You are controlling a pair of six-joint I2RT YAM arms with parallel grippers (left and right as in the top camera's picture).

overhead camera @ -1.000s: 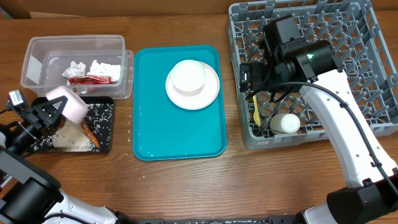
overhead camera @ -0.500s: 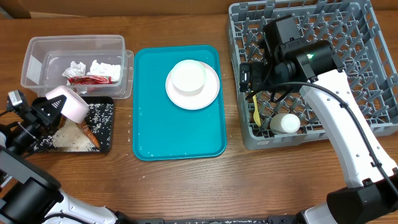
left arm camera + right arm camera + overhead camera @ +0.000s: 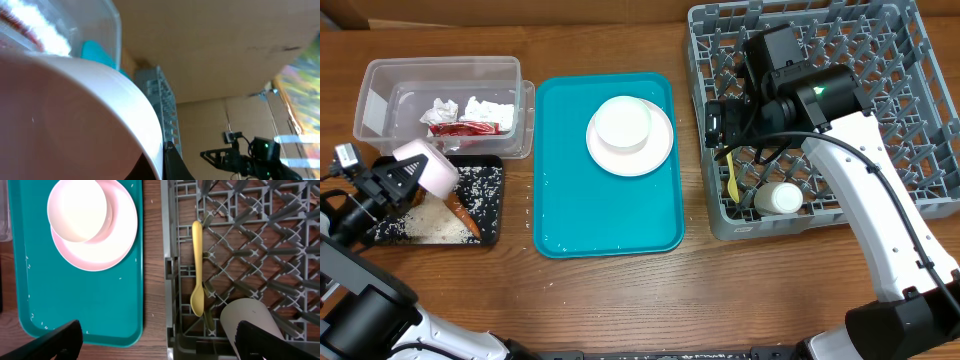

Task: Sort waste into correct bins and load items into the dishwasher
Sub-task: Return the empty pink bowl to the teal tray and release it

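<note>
From above, the left pincer (image 3: pixel 402 178) is clamped on the rim of a tilted bowl (image 3: pixel 430 167), which it holds over the back middle of the black tray (image 3: pixel 492 200). Rice (image 3: pixel 445 228) and an orange stick (image 3: pixel 466 216) lie in that tray. Just behind it stands the clear tub (image 3: pixel 380 85), with crumpled paper (image 3: pixel 488 108) and a red-and-white wrapper (image 3: pixel 465 127) inside. A teal tray (image 3: pixel 605 215) sits mid-table (image 3: pixel 620 300) and carries a plate (image 3: pixel 655 150) with a second bowl (image 3: pixel 623 122) on it. The right pincer (image 3: pixel 715 124) hangs over the left side of the dish rack (image 3: pixel 880 90). Near the rack's front left corner lie a yellow spoon (image 3: pixel 731 178) and a cup (image 3: pixel 780 198), the cup on its side.

In the left wrist view the tilted bowl (image 3: pixel 75 115) fills the lower left of the frame, with one of the fingers (image 3: pixel 172 167) dark against its rim. The clear tub (image 3: pixel 110 30), teal tray (image 3: pixel 92 50) and dish rack (image 3: pixel 162 100) show beyond it.

In the right wrist view the right pincer (image 3: pixel 157 330) is spread wide and holds nothing. The yellow spoon (image 3: pixel 197 265) lies along the dish rack's (image 3: pixel 260 240) left edge, beside the cup (image 3: pixel 250 317). The plate (image 3: pixel 100 255) and second bowl (image 3: pixel 77 212) rest on the teal tray (image 3: pixel 75 310).
</note>
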